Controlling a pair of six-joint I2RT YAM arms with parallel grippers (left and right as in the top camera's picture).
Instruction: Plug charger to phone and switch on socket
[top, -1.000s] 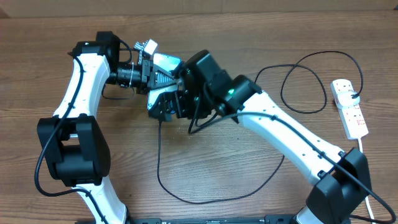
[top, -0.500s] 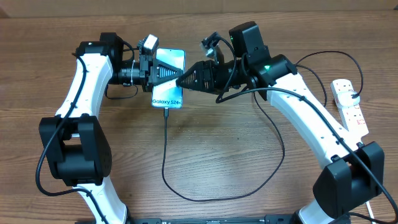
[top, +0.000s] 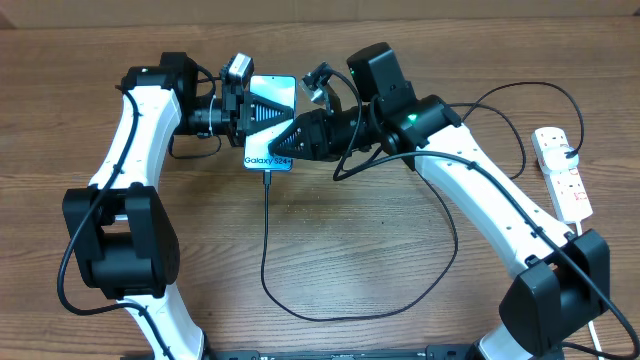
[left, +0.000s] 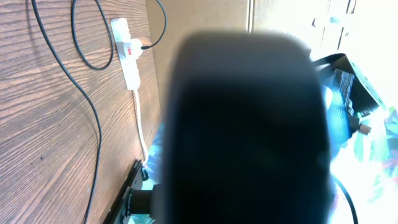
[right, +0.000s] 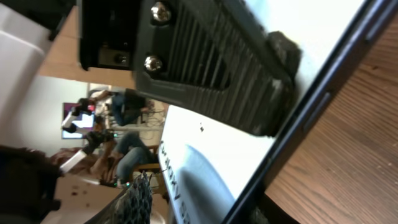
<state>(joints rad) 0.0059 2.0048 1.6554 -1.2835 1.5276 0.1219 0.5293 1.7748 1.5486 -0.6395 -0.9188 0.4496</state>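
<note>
The left gripper (top: 258, 118) was clamped on the phone (top: 262, 160), with one ribbed finger (right: 205, 68) lying flat across the lit screen in the right wrist view. The right gripper (top: 279, 148) pointed in from the opposite side, its tips over the end of the screen that showed the "Galaxy" text. Its jaws were partly parted; whether they were closing could not be told. Just below those tips, the connector tip (top: 267, 177) of the charger (top: 263, 250) met the phone's short edge and looked seated. The black cable ran away from both grippers in a wide loop. The socket (top: 561, 170) lay well apart, behind the right gripper and past its arm.

Judging by this, the plugging was about finished. To do it well, the left clamp should hold the phone firm until the right gripper has closed on it, clear of the cable, so the connector is not tugged loose. Closed tips pressed squarely on a red switch (left: 129, 47) would then serve best.
</note>
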